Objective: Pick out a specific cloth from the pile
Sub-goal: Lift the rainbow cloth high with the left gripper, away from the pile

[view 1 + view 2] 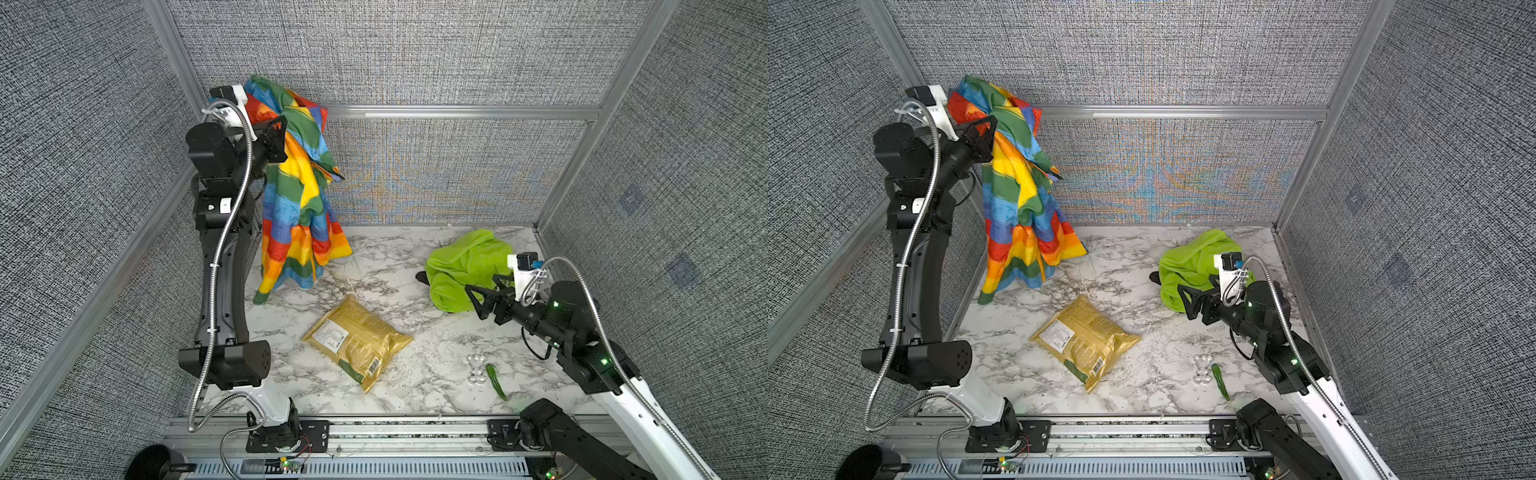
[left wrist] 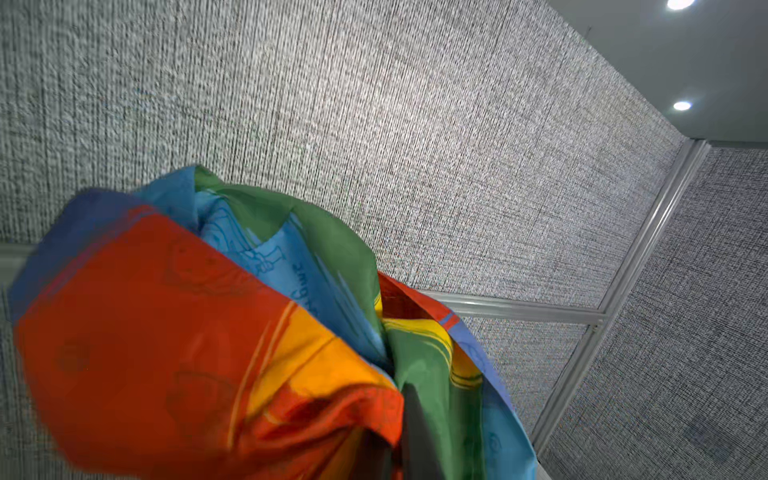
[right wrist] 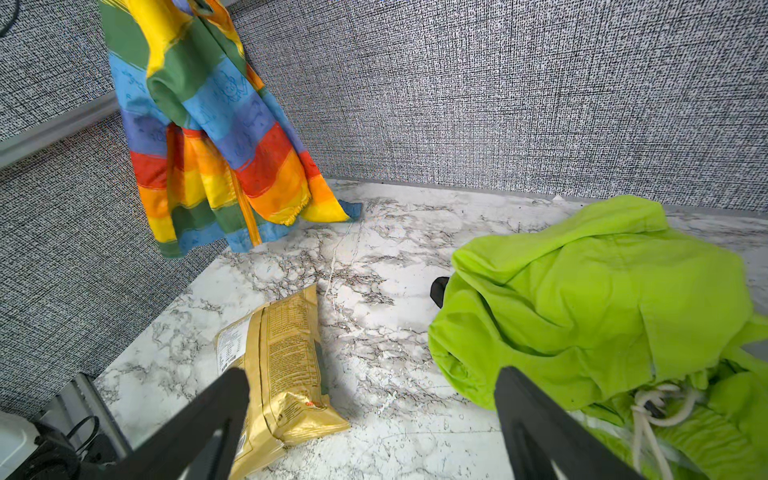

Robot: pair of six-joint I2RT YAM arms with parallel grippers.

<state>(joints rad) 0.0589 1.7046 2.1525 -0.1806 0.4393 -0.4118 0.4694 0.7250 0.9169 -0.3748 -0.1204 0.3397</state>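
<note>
Rainbow cloth (image 1: 299,199) (image 1: 1021,187) is off the pile and up in the air at far left, hanging in front of the grey wall (image 1: 415,54). The top is bunched and the rest drapes down in red, orange, yellow, green and blue bands. The lowest hem is down near bench level at the left edge; can't tell if it touches.

Left gripper (image 1: 276,139) (image 1: 982,139) is raised high, its jaws clamped together on the bunched top of the cloth. Left wrist view is mostly grey wall, with cloth across the lower left and middle and one dark finger (image 2: 415,432) pressed into the folds. The hem also shows in the right wrist view (image 3: 208,137).

The pile (image 1: 465,266) (image 1: 1192,262) sits well apart, at far right of the bench (image 1: 415,257). Its top layer is a lime-green cloth (image 3: 582,311). A white drawstring (image 3: 652,407) shows, and a dark cloth (image 1: 422,277) (image 3: 438,291) pokes out from under the left edge.

Right gripper (image 1: 478,297) (image 1: 1187,297) (image 3: 374,374) is held well above the bench at the pile's near side, jaws wide apart with nothing between them. One finger is over the lime edge; contact unclear.

Gold snack bag (image 1: 357,340) (image 1: 1086,340) (image 3: 282,365) lies flat mid-bench, between cloth and pile, touching neither. A small clear piece (image 1: 476,368) and a thin green piece (image 1: 496,380) lie side by side at near right.
</note>
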